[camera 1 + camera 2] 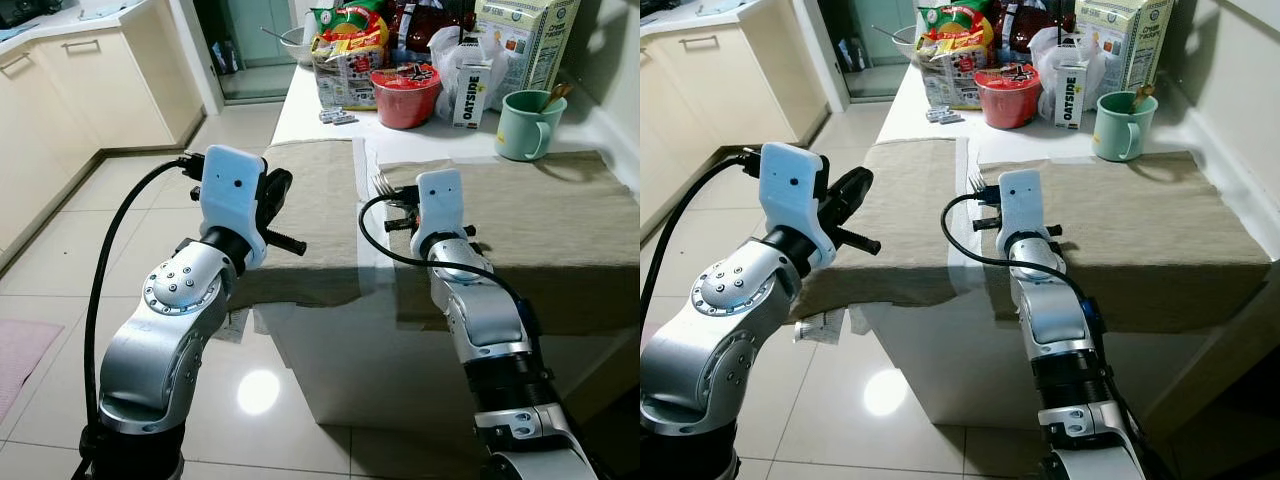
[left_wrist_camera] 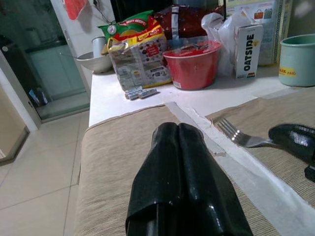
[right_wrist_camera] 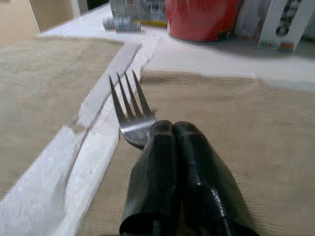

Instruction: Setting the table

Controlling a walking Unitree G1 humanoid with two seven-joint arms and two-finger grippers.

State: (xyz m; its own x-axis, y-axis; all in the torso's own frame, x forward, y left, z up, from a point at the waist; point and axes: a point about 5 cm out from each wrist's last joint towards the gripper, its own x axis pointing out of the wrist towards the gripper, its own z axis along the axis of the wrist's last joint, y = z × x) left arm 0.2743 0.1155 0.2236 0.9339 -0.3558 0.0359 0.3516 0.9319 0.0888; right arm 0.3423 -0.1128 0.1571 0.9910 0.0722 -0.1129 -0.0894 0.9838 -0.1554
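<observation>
A silver fork [image 3: 129, 105] is held by its handle in my right gripper [image 3: 173, 129], which is shut on it. The tines [image 1: 383, 184] stick out past the fingertips, low over the left edge of the right beige placemat [image 1: 540, 210], pointing toward the table's far side. I cannot tell whether the fork touches the mat. My left gripper [image 2: 178, 130] is shut with nothing in it and hovers over the near left part of the left beige placemat [image 1: 310, 200]. The fork [image 2: 241, 138] also appears in the left wrist view, off to that gripper's right.
At the back of the white table [image 1: 300, 100] stand a green mug [image 1: 525, 125], a red bowl [image 1: 405, 95], an Oatside carton [image 1: 470, 92], snack bags [image 1: 348, 55] and a tall box [image 1: 525, 40]. Cream cabinets [image 1: 60, 90] and tiled floor lie to the left.
</observation>
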